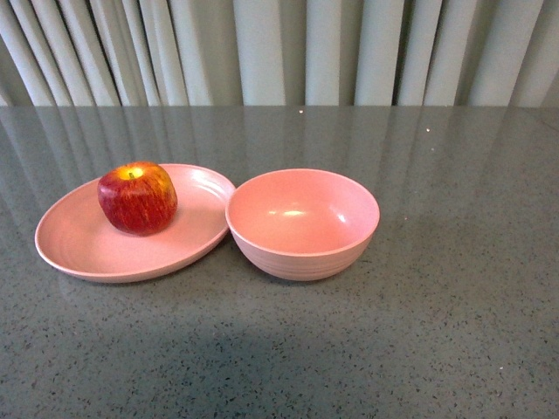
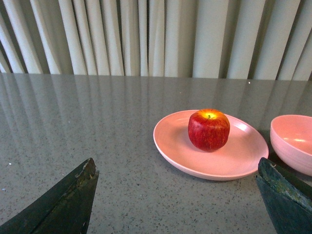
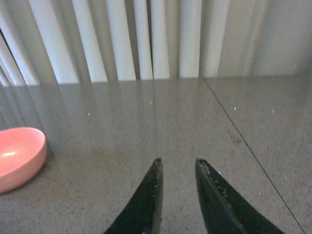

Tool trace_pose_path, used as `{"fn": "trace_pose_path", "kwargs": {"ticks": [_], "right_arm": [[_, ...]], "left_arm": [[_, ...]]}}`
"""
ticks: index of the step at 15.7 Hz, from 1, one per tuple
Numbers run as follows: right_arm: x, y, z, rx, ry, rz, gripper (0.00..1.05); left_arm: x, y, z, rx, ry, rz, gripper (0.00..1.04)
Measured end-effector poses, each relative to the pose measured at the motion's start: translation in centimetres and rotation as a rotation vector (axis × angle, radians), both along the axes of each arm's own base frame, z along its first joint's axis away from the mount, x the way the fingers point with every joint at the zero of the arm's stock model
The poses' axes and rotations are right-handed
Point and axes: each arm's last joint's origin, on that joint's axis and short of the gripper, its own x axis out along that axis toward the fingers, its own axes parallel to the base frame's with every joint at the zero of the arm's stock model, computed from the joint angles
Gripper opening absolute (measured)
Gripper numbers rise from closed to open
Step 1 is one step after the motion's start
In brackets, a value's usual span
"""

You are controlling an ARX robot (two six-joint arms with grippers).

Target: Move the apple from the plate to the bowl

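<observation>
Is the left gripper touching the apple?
Apart. In the left wrist view the apple sits on the plate, and bare table lies between the plate and the open left gripper.

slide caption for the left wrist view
Open left claw faces the apple on the plate, bowl beside it.

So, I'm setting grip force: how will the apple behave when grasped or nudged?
The apple looks round and firm, so it would likely roll on the shallow plate if nudged. Its glossy skin may slip when gripped.
</observation>
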Motion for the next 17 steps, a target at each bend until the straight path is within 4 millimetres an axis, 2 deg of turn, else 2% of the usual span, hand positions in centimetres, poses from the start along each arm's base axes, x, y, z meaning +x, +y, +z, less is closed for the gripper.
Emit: {"fn": "trace_pose_path", "kwargs": {"ticks": [2, 4, 10, 11, 16, 17], "right_arm": [[-0.6, 0.1, 0.0, -0.008, -0.072, 0.027, 0.01], [-0.4, 0.1, -1.6, -0.013, -0.03, 0.027, 0.02], [-0.5, 0.1, -2.4, -0.016, -0.051, 0.027, 0.02], [-0.6, 0.1, -3.4, -0.016, -0.053, 0.027, 0.02], [-0.6, 0.1, -3.3, -0.017, -0.054, 0.027, 0.02], [-0.6, 0.1, -3.3, -0.017, -0.054, 0.027, 0.1]], "left_arm": [[0.0, 0.0, 0.0, 0.0, -0.001, -0.001, 0.98], [0.0, 0.0, 0.0, 0.0, -0.001, -0.001, 0.98], [0.0, 0.0, 0.0, 0.0, 0.0, 0.0, 0.98], [0.0, 0.0, 0.0, 0.0, 0.0, 0.0, 0.98], [0.0, 0.0, 0.0, 0.001, 0.0, -0.001, 0.98], [0.0, 0.0, 0.0, 0.001, 0.0, -0.001, 0.98]]}}
